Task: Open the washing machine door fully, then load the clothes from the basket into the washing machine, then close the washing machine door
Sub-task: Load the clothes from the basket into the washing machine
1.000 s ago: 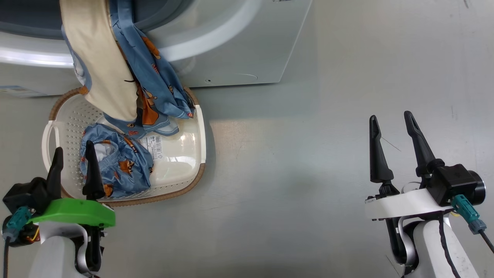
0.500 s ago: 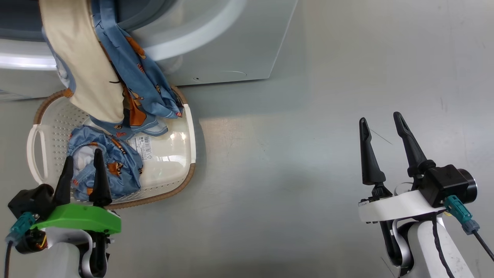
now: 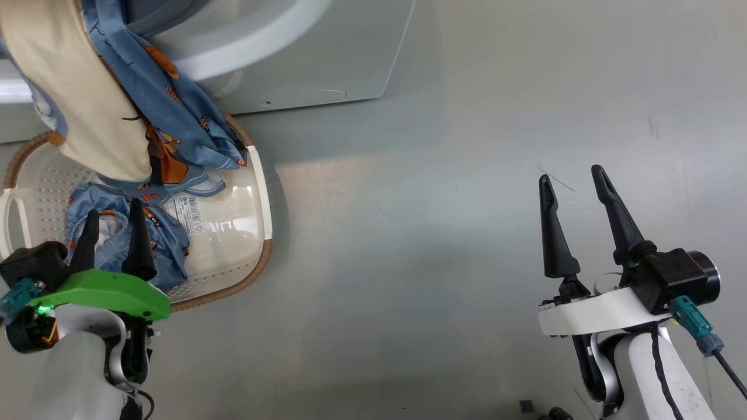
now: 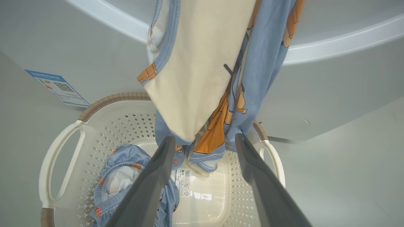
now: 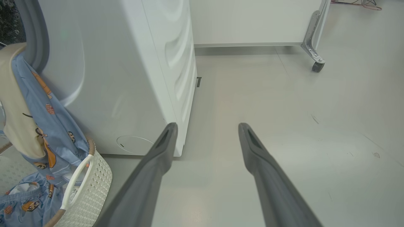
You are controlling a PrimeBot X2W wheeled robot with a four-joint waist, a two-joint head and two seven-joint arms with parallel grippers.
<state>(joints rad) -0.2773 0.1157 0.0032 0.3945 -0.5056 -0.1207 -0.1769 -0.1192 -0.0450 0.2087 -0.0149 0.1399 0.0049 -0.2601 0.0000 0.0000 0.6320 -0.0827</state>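
The washing machine stands at the top left, its grey seal at the opening; its door is out of view. One piece of the clothes, blue with cream lining, hangs from the opening down into the basket. A second crumpled garment lies on the basket floor beside a barcode sticker. My left gripper is open over the basket's near side, above the crumpled garment, holding nothing. The hanging garment's lower end shows between and beyond its fingers. My right gripper is open over bare floor, far right of the basket.
A blue label sticker is on the machine's front behind the basket. A white unit on a metal leg with a caster wheel stands beyond the machine's right side. Grey floor spreads between the basket and my right arm.
The head camera has moved, so machine and basket now sit further left and up. My left gripper reaches slightly further over the crumpled garment. Both grippers stay open.
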